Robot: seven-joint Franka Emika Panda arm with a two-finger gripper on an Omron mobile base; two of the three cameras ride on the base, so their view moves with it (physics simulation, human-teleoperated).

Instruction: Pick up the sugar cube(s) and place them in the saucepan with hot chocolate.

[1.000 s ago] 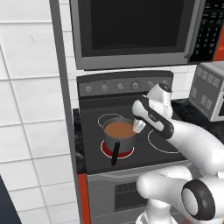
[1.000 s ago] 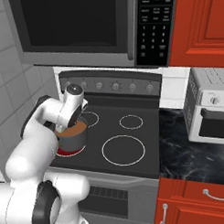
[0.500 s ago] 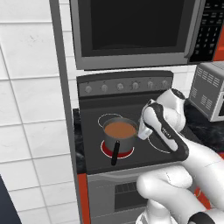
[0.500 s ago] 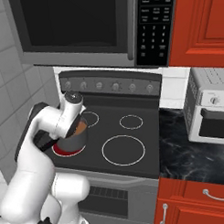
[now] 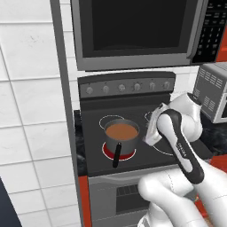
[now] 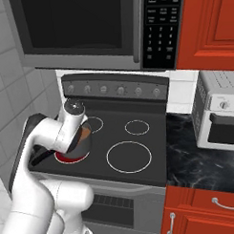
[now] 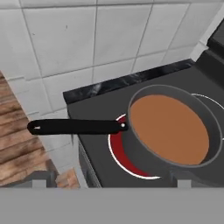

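Observation:
The grey saucepan (image 5: 120, 136) stands on the glowing red front-left burner (image 5: 106, 151) of the stove, its black stick handle (image 5: 116, 155) pointing toward the stove's front. Reddish-brown hot chocolate (image 5: 121, 131) fills it. In the hand view the saucepan (image 7: 144, 155) sits right of centre with the hot chocolate (image 7: 168, 129) flat inside and the handle (image 7: 74, 127) reaching left. My gripper (image 7: 111, 181) is open and holds nothing. It hovers just right of the pan (image 5: 150, 132). The arm covers most of the saucepan (image 6: 85, 145) in the right base view. The sugar cube is out of view.
A microwave (image 5: 133, 31) hangs above the stove, and a row of knobs (image 5: 128, 87) lines the back panel. A toaster oven (image 6: 219, 110) stands on the black counter (image 6: 201, 159) to the right. A tiled wall (image 5: 26, 111) borders the stove's left. Other burners (image 6: 129, 156) are unlit.
The arm's wrist and elbow have swung right in the left base view, drawing the hand from over the pan to its right side. The gripper stayed open.

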